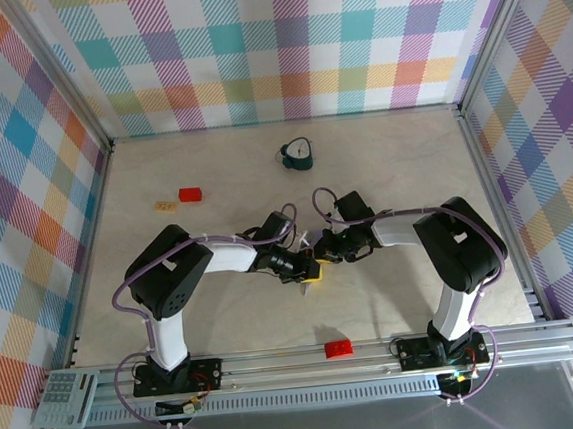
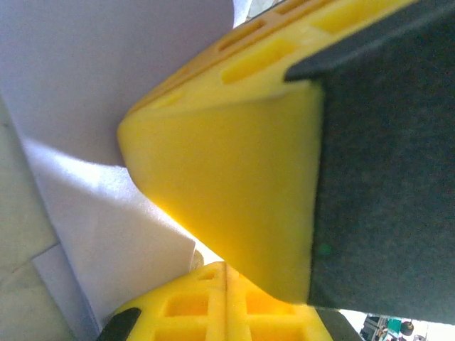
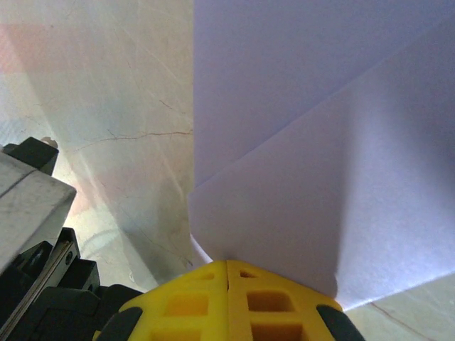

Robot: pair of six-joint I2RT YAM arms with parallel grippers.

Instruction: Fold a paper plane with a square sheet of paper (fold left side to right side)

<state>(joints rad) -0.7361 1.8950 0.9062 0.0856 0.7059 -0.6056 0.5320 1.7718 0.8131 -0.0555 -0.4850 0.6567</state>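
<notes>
The sheet of paper (image 3: 306,142) lies near the middle of the worktop, a little toward the near edge, under the spot where the two arms meet. One pale flap sits over a lower layer, with a slanting edge across it, so the fold seems partly made.

The right gripper (image 3: 227,273) has its yellow fingers pressed together, with the tips at the edge of the paper. Whether they pinch a layer or merely bear down on it cannot be told. The left gripper (image 2: 226,284) is likewise pressed together, just beside the paper, and a yellow finger, probably the other arm's, crowds close in front of it.

The step in hand looks like setting a crease. To do it well, one closed gripper should pin the flap flat while the other strokes along the fold line, low and slow, moving away from the pinned point. That way the thin sheet should neither skid on the smooth worktop nor buckle. The edges should be lined up before any firm pressure is applied, since a crease set crooked will likely stay. The tips are nearly touching, so each arm needs its own path.

The red block (image 1: 337,348) by the near edge lies well apart and is no hindrance.
</notes>
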